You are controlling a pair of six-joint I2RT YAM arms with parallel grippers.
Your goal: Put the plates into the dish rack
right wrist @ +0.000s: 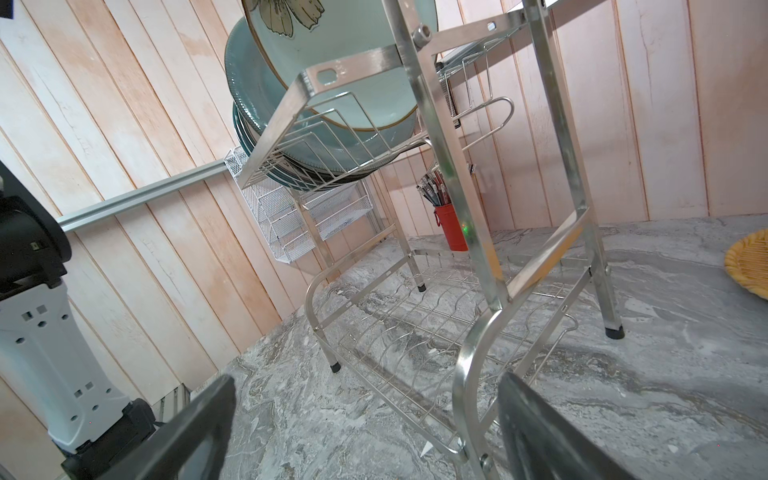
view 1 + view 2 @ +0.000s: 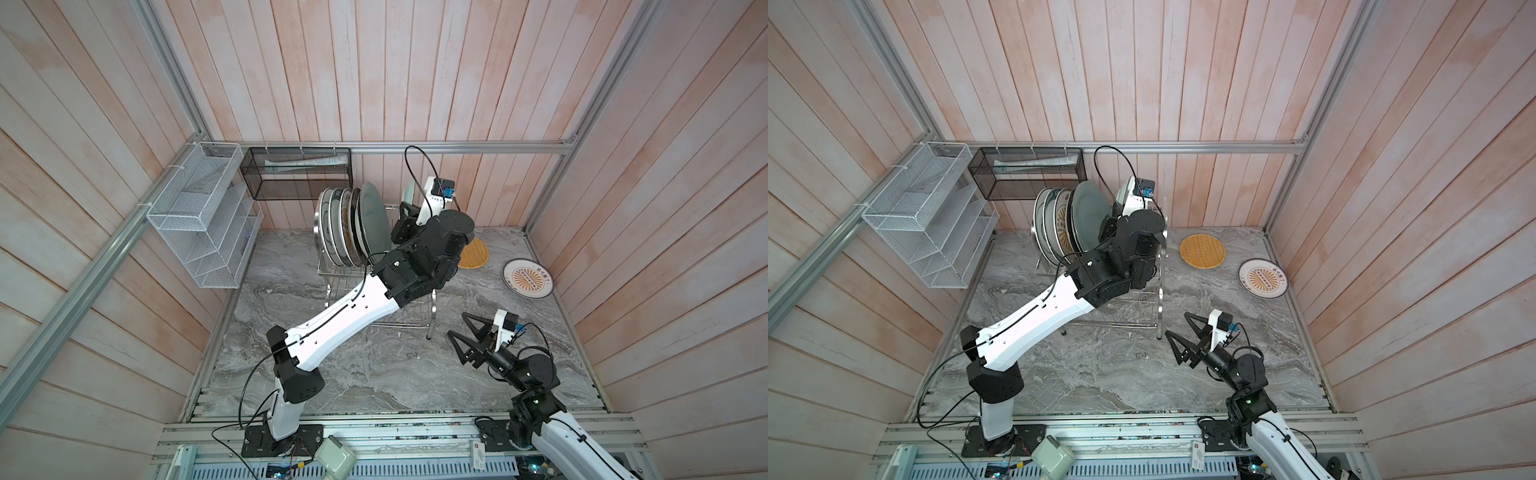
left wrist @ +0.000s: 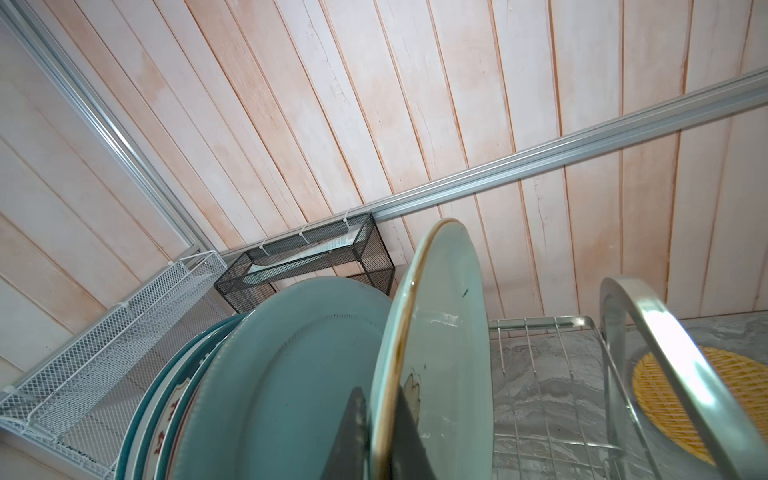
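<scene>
The dish rack (image 2: 332, 272) stands at the back of the table, with several plates (image 2: 338, 226) upright in its top tier; the outermost of that row is a grey-blue plate (image 3: 291, 374). My left gripper (image 3: 384, 395) is shut on the rim of a pale green floral plate (image 3: 444, 332), holding it upright in the top tier beside the grey-blue one. In both top views the arm hides most of this plate (image 2: 1126, 190). My right gripper (image 2: 457, 324) hangs open and empty near the rack's front right leg. An orange lattice plate (image 2: 1202, 251) and a sunburst plate (image 2: 528, 278) lie flat on the table at the right.
A white mesh organiser (image 2: 203, 216) and a black mesh basket (image 2: 299, 174) hang on the back-left walls. A red cup of utensils (image 1: 451, 226) stands behind the rack. My left arm (image 2: 353, 307) crosses over the rack's front. The rack's arched end frame (image 3: 665, 332) rises beside the held plate.
</scene>
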